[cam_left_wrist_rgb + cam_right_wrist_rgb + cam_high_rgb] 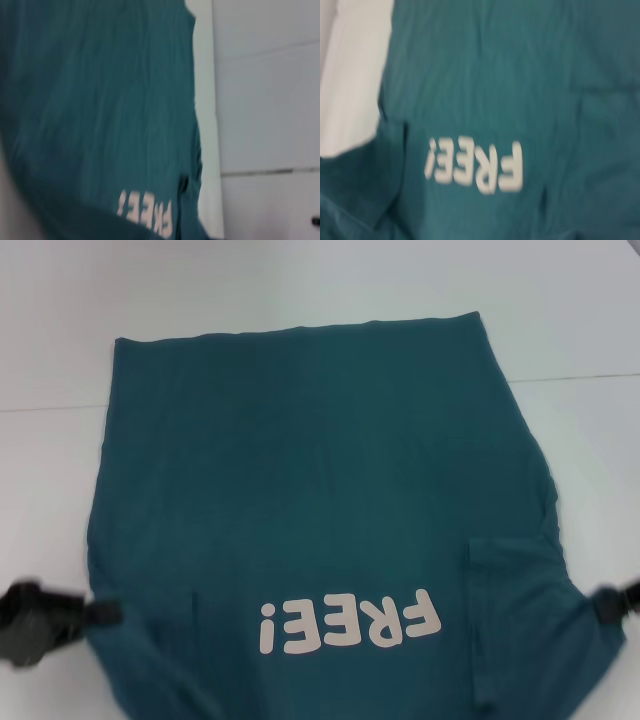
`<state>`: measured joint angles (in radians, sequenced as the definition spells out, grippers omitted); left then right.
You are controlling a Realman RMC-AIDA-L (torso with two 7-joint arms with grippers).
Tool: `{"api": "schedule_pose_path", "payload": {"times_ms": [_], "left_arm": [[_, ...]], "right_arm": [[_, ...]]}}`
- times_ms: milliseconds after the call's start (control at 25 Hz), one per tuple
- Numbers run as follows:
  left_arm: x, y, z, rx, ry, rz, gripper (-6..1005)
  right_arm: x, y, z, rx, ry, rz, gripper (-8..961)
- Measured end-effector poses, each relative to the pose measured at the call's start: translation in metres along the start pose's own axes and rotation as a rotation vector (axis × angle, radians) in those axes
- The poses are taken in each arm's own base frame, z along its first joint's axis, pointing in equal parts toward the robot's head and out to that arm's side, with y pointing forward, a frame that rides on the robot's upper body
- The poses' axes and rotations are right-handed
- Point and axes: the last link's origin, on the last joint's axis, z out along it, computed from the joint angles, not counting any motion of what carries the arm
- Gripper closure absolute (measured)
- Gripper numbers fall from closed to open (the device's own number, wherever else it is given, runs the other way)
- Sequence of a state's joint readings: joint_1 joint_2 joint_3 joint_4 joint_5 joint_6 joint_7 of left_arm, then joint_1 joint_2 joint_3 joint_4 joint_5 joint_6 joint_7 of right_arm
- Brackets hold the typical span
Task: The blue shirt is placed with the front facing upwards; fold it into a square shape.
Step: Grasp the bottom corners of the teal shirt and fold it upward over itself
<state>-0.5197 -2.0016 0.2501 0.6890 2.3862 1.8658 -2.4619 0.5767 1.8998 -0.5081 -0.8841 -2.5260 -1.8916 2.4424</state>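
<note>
The blue shirt (310, 490) lies spread front up on the white table (300, 290), its hem at the far side. Its white "FREE!" print (350, 623) is near me and reads upside down. My left gripper (108, 613) is at the shirt's near left edge, touching the cloth. My right gripper (600, 603) is at the near right edge, by a sleeve flap (515, 575) folded inward. The left wrist view shows the shirt (100, 100) and part of the print (147, 215). In the right wrist view the shirt (520, 75) fills most of the picture, with the print (477, 167) in the middle.
Bare white table surrounds the shirt on the far, left and right sides. A thin seam line (580, 377) runs across the tabletop at the back. Table surface (265, 100) shows beside the shirt in the left wrist view.
</note>
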Motion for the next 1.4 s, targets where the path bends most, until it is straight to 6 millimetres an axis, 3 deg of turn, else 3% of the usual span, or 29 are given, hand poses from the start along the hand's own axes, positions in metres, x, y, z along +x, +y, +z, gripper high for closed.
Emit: {"api": "schedule_pose_path", "payload": {"times_ms": [240,280,480,760,1040,1400], "left_arm": [[0.030,0.010,0.014,0.001,0.075,-0.017,992],[0.044,0.015,0.016,0.023,0.103,-0.008,992],[0.073,0.026,0.022,0.067,0.157,0.022,992],[0.106,0.036,0.038,0.166,0.240,0.045,992],[0.127,0.038,0.057,0.275,0.311,0.088,992],[0.144,0.045,0.090,0.409,0.344,0.196,992]], "right_arm": [[-0.027,0.005,-0.008,-0.016,-0.137,0.021,923],[-0.030,0.005,-0.010,-0.013,-0.157,0.029,923],[-0.054,0.001,-0.022,0.019,-0.295,0.061,923],[-0.084,0.004,-0.025,0.066,-0.432,0.061,923],[-0.106,0.000,-0.006,0.173,-0.451,0.040,923],[-0.136,0.002,0.025,0.438,-0.386,-0.093,924]]}}
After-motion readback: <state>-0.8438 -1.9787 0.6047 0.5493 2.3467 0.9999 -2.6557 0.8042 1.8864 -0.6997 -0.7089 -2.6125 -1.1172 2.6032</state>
